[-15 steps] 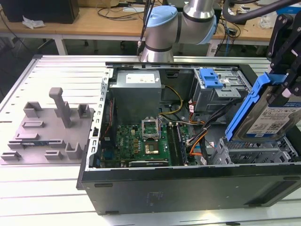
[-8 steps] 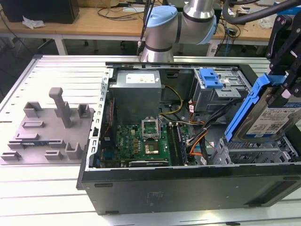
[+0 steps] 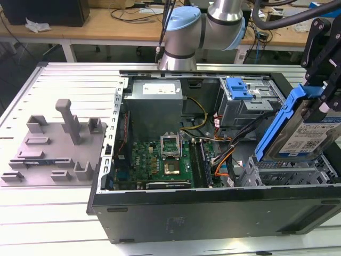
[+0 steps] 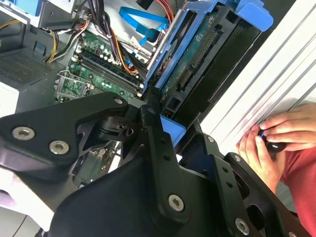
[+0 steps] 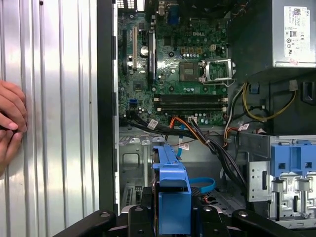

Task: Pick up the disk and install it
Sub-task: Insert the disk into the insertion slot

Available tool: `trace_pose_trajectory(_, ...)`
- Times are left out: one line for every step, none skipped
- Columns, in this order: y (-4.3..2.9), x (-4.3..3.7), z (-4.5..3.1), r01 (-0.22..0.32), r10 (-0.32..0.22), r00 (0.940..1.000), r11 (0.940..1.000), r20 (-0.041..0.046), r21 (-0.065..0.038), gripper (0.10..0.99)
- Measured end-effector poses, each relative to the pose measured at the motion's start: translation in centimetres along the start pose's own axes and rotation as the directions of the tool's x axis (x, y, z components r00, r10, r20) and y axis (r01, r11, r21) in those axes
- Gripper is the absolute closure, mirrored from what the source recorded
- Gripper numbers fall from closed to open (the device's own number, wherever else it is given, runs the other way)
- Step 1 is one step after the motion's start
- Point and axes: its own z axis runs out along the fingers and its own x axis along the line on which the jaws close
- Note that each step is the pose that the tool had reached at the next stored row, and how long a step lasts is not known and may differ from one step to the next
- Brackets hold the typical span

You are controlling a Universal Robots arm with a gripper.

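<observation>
At the exterior view's right edge the gripper [image 3: 318, 106] is clamped on the disk [image 3: 298, 138], tilted on edge just above the drive cage [image 3: 287, 173] inside the open computer case [image 3: 213, 210]; a person's hand [image 5: 10, 123] rests on the tabletop [image 5: 59, 98].

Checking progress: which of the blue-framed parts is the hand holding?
The disk, a labelled silver drive, tilted at the exterior view's right, gripped by the hand. The other blue carrier sits mounted inside the case.
</observation>
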Motion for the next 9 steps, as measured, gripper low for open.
trace_pose_trajectory(-0.01, 0.00, 0.02, 0.000, 0.000, 1.0000, 1.0000, 0.0000, 0.000, 0.722)
trace_pose_trajectory(-0.01, 0.00, 0.04, 0.000, 0.000, 1.0000, 1.0000, 0.0001, 0.000, 0.722)
trace_pose_trajectory(-0.01, 0.00, 0.05, 0.000, 0.000, 1.0000, 1.0000, 0.0001, 0.000, 0.722)
trace_pose_trajectory(-0.01, 0.01, 0.08, 0.000, 0.000, 1.0000, 1.0000, 0.0001, 0.000, 0.722)
trace_pose_trajectory(-0.01, 0.02, 0.10, 0.000, 0.000, 1.0000, 1.0000, 0.0000, 0.000, 0.722)
trace_pose_trajectory(-0.01, 0.02, 0.13, 0.000, 0.000, 1.0000, 1.0000, 0.0001, 0.000, 0.722)
trace_pose_trajectory(-0.01, 0.03, 0.16, 0.000, 0.000, 1.0000, 1.0000, 0.0001, 0.000, 0.722)
trace_pose_trajectory(-0.01, 0.03, 0.19, 0.000, 0.000, 1.0000, 1.0000, 0.0000, 0.000, 0.722)
trace_pose_trajectory(-0.01, 0.04, 0.22, 0.000, 0.000, 1.0000, 1.0000, 0.0000, 0.000, 0.722)
